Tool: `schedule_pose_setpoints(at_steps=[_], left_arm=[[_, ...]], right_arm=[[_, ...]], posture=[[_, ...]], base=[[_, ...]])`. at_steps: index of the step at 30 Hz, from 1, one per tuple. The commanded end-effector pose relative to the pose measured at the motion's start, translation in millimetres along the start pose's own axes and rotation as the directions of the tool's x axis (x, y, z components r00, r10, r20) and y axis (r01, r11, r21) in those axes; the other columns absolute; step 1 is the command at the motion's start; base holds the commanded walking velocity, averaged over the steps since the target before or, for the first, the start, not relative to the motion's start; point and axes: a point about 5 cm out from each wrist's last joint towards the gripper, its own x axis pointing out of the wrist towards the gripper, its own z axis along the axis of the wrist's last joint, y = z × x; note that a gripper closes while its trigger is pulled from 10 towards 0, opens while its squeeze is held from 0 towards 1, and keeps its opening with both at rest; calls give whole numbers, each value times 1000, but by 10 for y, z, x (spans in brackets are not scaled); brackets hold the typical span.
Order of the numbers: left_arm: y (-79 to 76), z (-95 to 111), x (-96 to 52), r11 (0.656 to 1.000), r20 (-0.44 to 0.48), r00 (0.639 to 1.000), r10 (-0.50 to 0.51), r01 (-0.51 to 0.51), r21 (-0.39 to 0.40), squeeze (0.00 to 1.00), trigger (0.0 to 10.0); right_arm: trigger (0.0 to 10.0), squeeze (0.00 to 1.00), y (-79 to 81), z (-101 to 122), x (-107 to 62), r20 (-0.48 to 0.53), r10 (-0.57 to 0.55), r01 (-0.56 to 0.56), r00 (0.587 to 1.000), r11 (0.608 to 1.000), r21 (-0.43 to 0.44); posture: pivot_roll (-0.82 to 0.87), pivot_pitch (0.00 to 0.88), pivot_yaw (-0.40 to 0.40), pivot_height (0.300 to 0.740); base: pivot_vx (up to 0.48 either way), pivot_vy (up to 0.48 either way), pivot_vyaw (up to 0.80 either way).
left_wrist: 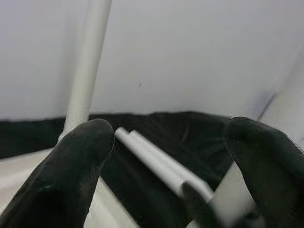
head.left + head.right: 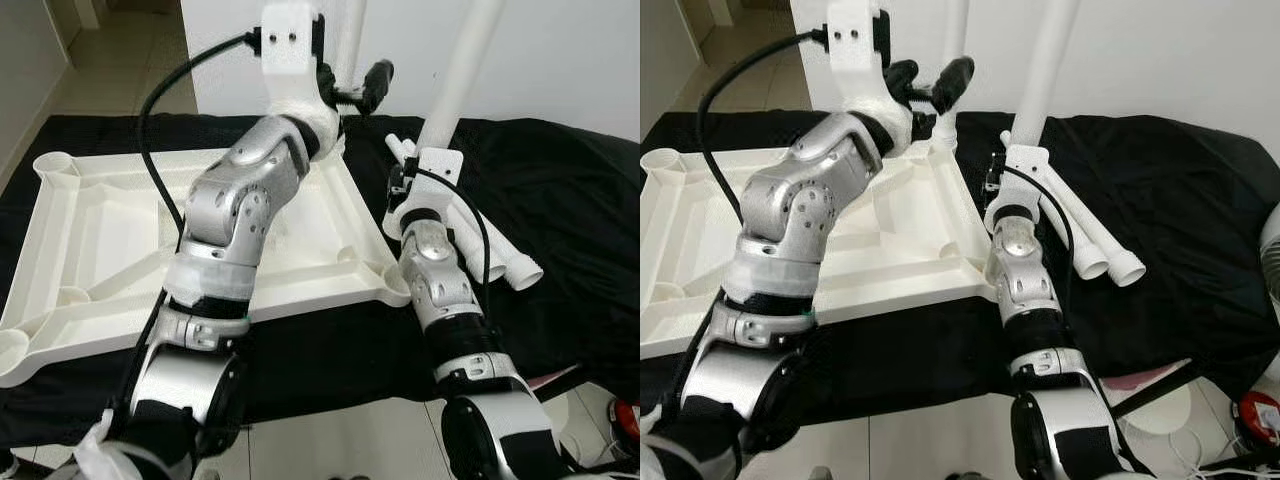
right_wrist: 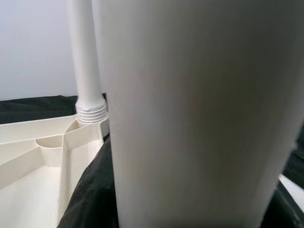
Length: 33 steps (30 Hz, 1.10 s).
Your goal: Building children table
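A white plastic children's tabletop (image 2: 90, 240) lies upside down on a black cloth (image 2: 560, 200), its ribbed underside facing up, with a round socket at each corner. One white table leg (image 2: 955, 60) stands upright in the far corner socket nearest the robot's right side; the right wrist view shows its threaded end (image 3: 90, 113) sitting at that socket.

The left gripper (image 2: 932, 88) is raised beside this standing leg, its two black fingers (image 1: 78, 175) spread apart and grasping nothing.

The right arm holds up a second white leg (image 2: 462, 70), which rises nearly upright and leans slightly, just off the tabletop's edge. That leg sits very close in the right wrist view, and whether the right gripper (image 2: 418, 172) is clenched around it cannot be told for sure.

Two more white legs (image 2: 1102, 250) lie side by side on the cloth, just beside the right arm.
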Motion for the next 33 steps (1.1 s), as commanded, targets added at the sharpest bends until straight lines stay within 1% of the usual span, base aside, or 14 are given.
schedule_pose_setpoints(at_steps=[1, 7, 8, 11, 12, 13, 14, 15, 16, 17, 19, 22, 26, 33], left_arm=[[-40, -22, -25, 997, -12, 998, -69, 69, 16, 0, 10000], [25, -248, -146, 995, -80, 994, -69, 74, 60, 0, 10000], [42, -366, -203, 991, -108, 991, -81, 92, 98, 0, 10000], [44, -462, -244, 988, -132, 987, -92, 107, 113, 0, 10000], [26, -574, -275, 984, -159, 982, -106, 127, 125, 0, 10000], [26, -574, -275, 984, -159, 982, -106, 127, 125, 0, 10000], [-9, -665, -302, 978, -179, 975, -128, 154, 140, 0, 10000], [-67, -755, -347, 961, -190, 968, -163, 199, 191, 0, 10000], [-67, -755, -347, 961, -190, 968, -163, 199, 191, 0, 10000], [-137, -827, -404, 933, -196, 957, -214, 260, 250, 0, 10000], [-229, -924, -502, 892, -223, 932, -284, 343, 295, 0, 10000], [-249, -995, -553, 898, -256, 920, -296, 359, 254, 0, 10000], [-250, -1002, -563, 899, -258, 920, -295, 359, 252, 0, 10000], [-265, -1090, -645, 896, -318, 889, -331, 401, 188, 0, 10000]], right_arm=[[10000, 0, -83, 0, -8, 7, -16, 16, 1000, 1000, 6], [10000, 0, -143, 18, -72, 38, 23, -23, 999, 1000, -2], [10000, 0, -173, -6, -111, 42, 33, -32, 999, 999, -30], [10000, 0, -197, -40, -144, 39, 35, -33, 999, 998, -49], [10000, 0, -214, -89, -177, 28, 46, -44, 999, 997, -68], [10000, 0, -214, -89, -177, 28, 46, -44, 999, 997, -68], [10000, 0, -217, -122, -206, 21, 57, -55, 998, 996, -74], [10000, 0, -181, -136, -248, 19, 99, -97, 995, 993, -59], [10000, 0, -181, -136, -248, 19, 99, -97, 995, 993, -59], [10000, 0, -151, -140, -289, 21, 133, -132, 991, 990, -52], [10000, 0, -120, -144, -344, 26, 169, -167, 985, 985, -44], [10000, 0, -149, -160, -388, 22, 179, -178, 984, 983, -40], [10000, 0, -158, -158, -399, 22, 182, -181, 983, 983, -41], [10000, 0, -206, -179, -482, 20, 218, -217, 976, 975, -55]], posture=[[66, 29, -80, 740], [69, 24, -82, 740], [68, 23, -82, 740], [69, 23, -84, 740], [69, 23, -84, 740], [69, 23, -84, 740], [67, 25, -85, 740], [63, 26, -82, 740], [63, 26, -82, 740], [60, 27, -80, 740], [57, 27, -78, 740], [56, 28, -78, 740], [56, 28, -78, 740], [59, 28, -78, 740]], base=[[0, 0, 0], [0, 0, 0], [0, 0, 0], [0, 0, 0], [0, 0, 0], [0, 0, 0], [0, 0, 0], [0, 0, 0], [0, 0, 0], [0, 0, 0], [0, 0, 0], [0, 0, 0], [0, 0, 0], [0, 0, 0]])
